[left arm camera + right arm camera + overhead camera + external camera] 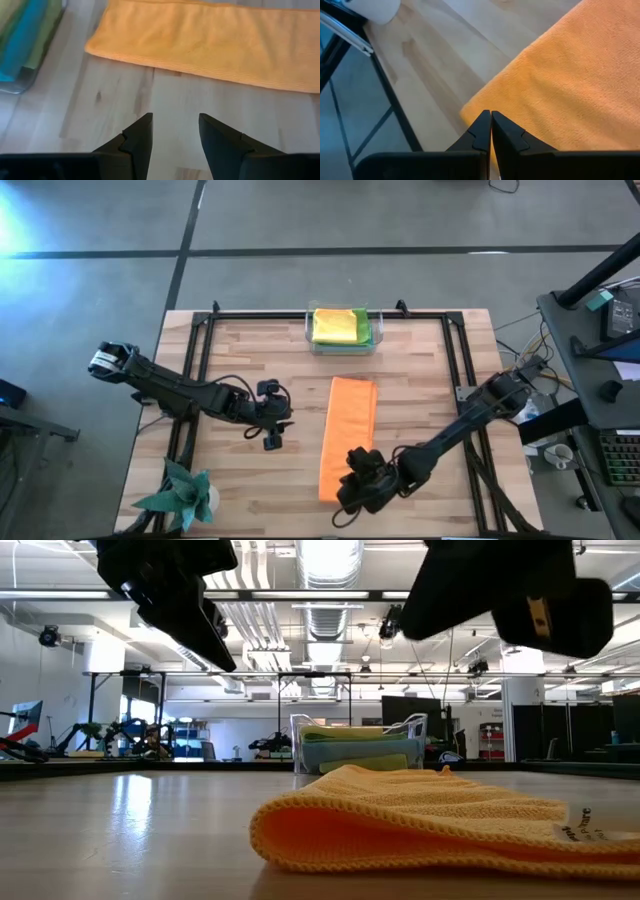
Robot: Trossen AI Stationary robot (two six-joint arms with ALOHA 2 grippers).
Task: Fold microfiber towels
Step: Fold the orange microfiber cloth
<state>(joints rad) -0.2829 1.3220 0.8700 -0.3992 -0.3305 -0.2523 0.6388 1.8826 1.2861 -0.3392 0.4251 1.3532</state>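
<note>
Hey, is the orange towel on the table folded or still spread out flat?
Folded. The orange towel lies as a long narrow strip on the table, and the low view shows a rounded doubled edge with two layers.

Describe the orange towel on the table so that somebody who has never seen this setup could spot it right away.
On the wooden table, look near the middle, in front of the clear bin at the far edge. The orange towel lies there as a long folded strip. Unlike the other towels, stacked in the bin, it lies alone on bare wood.
</note>
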